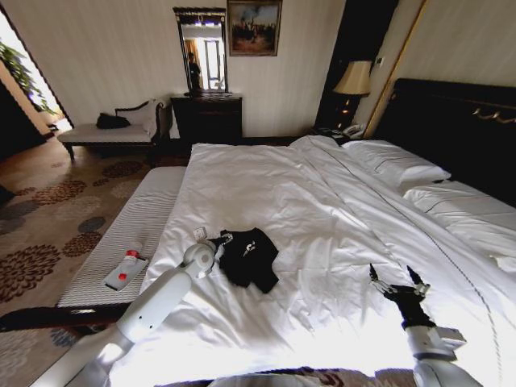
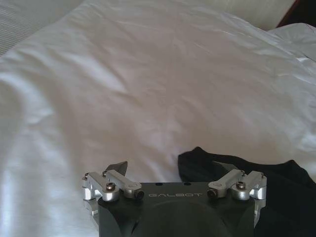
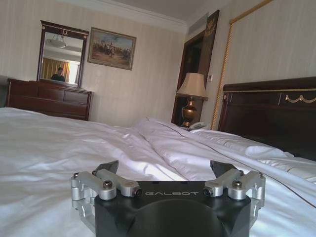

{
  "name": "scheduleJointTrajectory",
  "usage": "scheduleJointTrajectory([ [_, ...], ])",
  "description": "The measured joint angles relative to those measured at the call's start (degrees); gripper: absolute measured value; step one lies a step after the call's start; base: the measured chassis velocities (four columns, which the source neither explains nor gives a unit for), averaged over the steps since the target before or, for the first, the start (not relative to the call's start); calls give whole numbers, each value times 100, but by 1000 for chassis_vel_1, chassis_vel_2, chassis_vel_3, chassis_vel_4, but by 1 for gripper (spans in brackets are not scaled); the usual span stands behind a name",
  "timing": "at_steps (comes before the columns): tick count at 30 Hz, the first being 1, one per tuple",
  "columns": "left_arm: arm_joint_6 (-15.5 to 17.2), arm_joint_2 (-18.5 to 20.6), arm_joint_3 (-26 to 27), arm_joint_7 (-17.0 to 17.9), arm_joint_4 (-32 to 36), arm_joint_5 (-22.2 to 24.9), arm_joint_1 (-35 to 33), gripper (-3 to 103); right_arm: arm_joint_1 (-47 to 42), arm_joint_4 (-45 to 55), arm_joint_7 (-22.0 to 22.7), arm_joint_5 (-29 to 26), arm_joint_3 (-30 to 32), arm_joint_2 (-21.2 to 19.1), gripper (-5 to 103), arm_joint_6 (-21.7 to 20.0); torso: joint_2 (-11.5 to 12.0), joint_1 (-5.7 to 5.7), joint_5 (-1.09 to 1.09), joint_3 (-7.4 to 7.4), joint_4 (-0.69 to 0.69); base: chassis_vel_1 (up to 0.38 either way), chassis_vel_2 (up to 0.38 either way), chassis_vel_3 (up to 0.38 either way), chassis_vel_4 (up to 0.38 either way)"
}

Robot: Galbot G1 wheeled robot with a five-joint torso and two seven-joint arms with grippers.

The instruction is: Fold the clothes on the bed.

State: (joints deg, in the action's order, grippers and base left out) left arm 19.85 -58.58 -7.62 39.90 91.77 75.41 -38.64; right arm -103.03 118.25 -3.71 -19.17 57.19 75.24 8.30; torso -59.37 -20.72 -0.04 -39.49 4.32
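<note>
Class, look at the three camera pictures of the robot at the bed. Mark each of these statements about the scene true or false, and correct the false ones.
1. The black T-shirt lies bunched on the white duvet. True.
2. The left claw is at the T-shirt's edge. True.
3. The right claw grips the T-shirt. False: it stands open, apart from the shirt, towards the pillow side of the bed.
4. A red-and-white packet lies on the duvet. False: it lies on the striped bench beside the bed.
5. A lamp stands next to the dark headboard. True.
</note>
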Motion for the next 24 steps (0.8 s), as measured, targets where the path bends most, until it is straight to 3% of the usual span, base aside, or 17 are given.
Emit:
scheduleJointTrajectory([
  [8, 14, 120, 130, -10, 120, 28, -95, 97, -7, 26, 0, 17, -24, 6, 100, 1, 0, 0, 0, 0, 0, 0, 0, 0, 0],
  [17, 61, -126, -23, 11, 10, 129, 45, 97, -45, 63, 4, 9, 19, -2, 100, 1, 0, 0, 1, 0, 2, 0, 0, 0, 0],
  [24, 67, -287, -51, 60, -230, 203, 217, 84, -73, 51, 4, -24, 75, -11, 100, 4, 0, 0, 1, 0, 1, 0, 0, 0, 0],
])
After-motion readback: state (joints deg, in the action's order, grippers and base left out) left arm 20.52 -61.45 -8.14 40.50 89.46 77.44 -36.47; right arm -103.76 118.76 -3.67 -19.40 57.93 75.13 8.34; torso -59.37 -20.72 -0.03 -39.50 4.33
